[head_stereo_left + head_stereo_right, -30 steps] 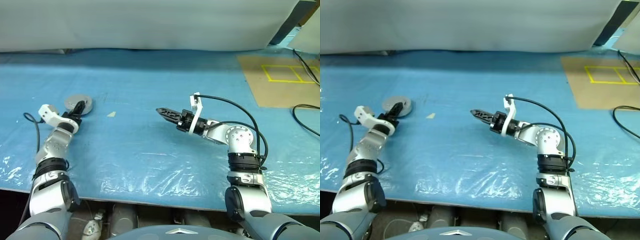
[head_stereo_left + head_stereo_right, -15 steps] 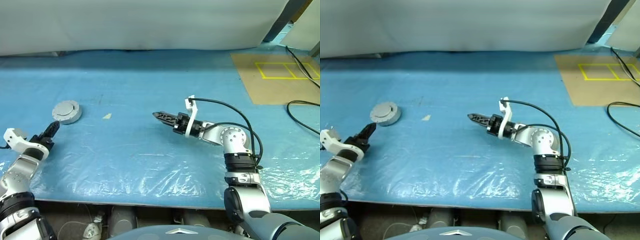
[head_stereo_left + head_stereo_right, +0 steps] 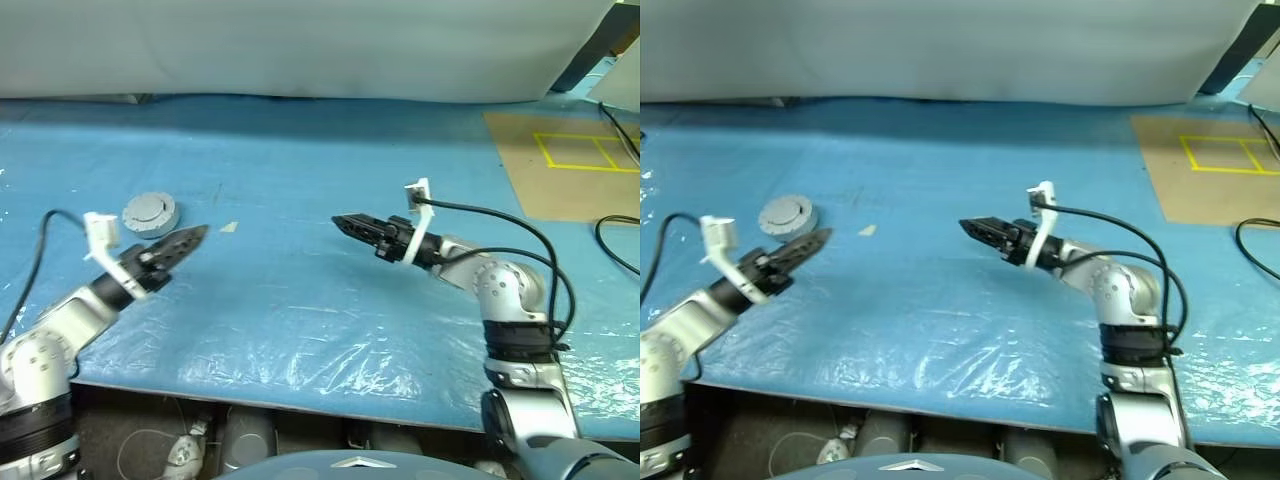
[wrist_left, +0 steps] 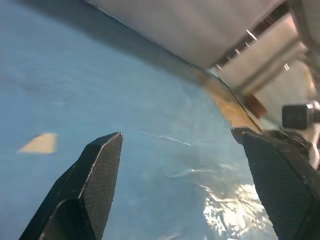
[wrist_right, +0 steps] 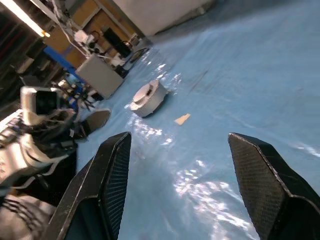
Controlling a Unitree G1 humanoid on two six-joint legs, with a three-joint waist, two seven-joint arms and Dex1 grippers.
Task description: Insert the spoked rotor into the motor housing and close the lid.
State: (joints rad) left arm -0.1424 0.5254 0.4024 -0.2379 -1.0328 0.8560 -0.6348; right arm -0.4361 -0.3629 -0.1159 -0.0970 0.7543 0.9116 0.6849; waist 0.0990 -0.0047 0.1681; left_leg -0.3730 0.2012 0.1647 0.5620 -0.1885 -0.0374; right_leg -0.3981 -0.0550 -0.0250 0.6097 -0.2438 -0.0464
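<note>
A: Left pincer [image 3: 196,236]?
B: Released, fingers apart, empty, raised above the blue table [image 3: 300,180]; motor housing [image 3: 150,213] with lid on, resting just beyond it.
A: Further right?
B: Small tan scrap [image 3: 228,227] on the sheet; then right pincer [image 3: 345,222], spread too, grasping nothing.

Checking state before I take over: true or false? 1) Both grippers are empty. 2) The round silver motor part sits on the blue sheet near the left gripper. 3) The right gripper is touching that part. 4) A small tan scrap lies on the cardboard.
1) True: the left gripper and the right gripper hold nothing.
2) True: the round silver motor part rests on the blue sheet.
3) False: it hovers well apart from it.
4) False: the tan scrap lies on the blue sheet, far from the cardboard.
</note>
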